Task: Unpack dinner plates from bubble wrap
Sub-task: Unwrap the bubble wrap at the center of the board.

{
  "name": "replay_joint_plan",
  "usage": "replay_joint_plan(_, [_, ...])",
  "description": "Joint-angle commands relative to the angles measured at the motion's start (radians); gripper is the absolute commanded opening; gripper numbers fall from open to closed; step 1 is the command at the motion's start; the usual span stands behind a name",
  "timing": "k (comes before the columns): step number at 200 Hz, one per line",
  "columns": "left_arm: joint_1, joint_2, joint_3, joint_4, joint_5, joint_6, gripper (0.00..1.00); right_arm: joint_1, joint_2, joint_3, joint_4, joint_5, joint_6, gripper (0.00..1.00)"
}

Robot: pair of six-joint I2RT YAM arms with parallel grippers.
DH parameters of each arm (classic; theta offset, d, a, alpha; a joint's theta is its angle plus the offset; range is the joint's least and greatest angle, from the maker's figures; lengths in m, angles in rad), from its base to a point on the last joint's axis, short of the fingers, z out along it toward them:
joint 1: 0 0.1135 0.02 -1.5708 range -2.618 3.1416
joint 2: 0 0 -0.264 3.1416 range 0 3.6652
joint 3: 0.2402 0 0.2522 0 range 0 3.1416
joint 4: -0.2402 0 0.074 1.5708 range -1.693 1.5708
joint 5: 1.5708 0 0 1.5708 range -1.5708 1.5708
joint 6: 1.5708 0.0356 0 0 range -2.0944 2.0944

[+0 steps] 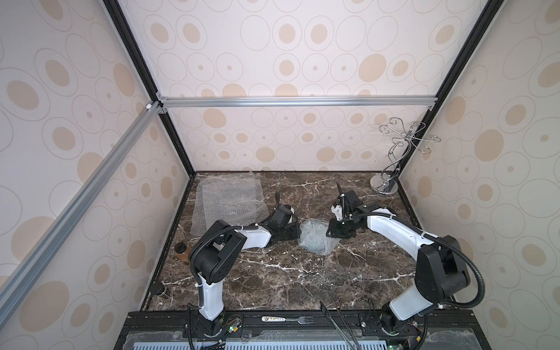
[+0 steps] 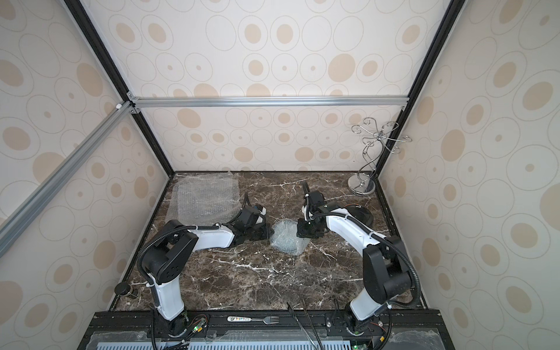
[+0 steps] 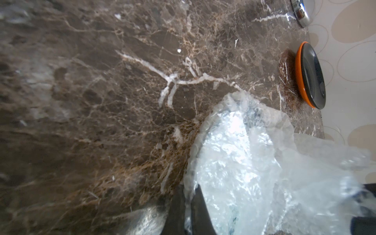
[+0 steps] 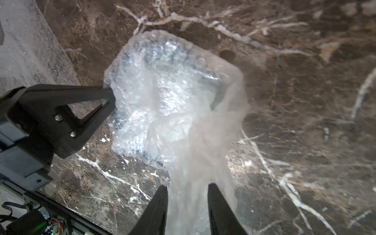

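Bubble wrap (image 4: 173,91) held from one side
My left claw (image 3: 187,188) pinches its edge tight; my right claw (image 4: 188,186), narrowly parted, moves above the wrap.

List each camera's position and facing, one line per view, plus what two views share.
Top views: high above the robot's bases, looking down and forward over the marble table; left arm and right arm show.
Left wrist: low over the table, facing the bubble-wrapped bundle; left gripper shows.
Right wrist: above the bubble-wrapped bundle, looking down; right gripper and left gripper show.
Shared: both wrist views see the bundle.
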Motion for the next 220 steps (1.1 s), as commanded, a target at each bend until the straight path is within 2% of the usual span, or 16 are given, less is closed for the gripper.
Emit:
replay_joint_plan(1, [0.011,-0.031,0.012,-0.01,-0.018,0.014,0.0,-0.033,-0.051,-0.065,0.014,-0.009,0.008,0.37])
replay_joint_plan(47, [0.02,-0.033,0.005,-0.001,-0.013,0.011,0.0,-0.089,-0.122,-0.114,-0.015,0.013,-0.014,0.38])
replay_joint_plan(70, [0.022,-0.027,0.004,0.004,-0.012,0.014,0.0,-0.089,-0.149,-0.059,-0.092,0.025,-0.048,0.41])
replay_joint_plan(104, [0.027,-0.016,0.01,0.008,-0.012,0.011,0.0,-0.06,-0.164,0.016,-0.076,-0.048,-0.016,0.44])
replay_joint_plan(137, [0.03,-0.017,0.01,0.008,-0.013,0.007,0.0,0.1,-0.053,0.151,-0.063,-0.006,0.012,0.45])
replay_joint_plan(154, [0.03,-0.019,0.01,0.006,-0.012,0.006,0.0,0.147,0.024,0.2,-0.05,-0.015,0.021,0.45])
replay_joint_plan(184, [0.032,-0.021,0.007,-0.004,-0.016,0.014,0.0,0.177,0.103,0.22,-0.003,-0.039,0.034,0.45])
replay_joint_plan(220, [0.043,-0.018,0.015,-0.01,-0.011,0.026,0.0,0.158,0.136,0.203,-0.018,-0.02,0.006,0.46])
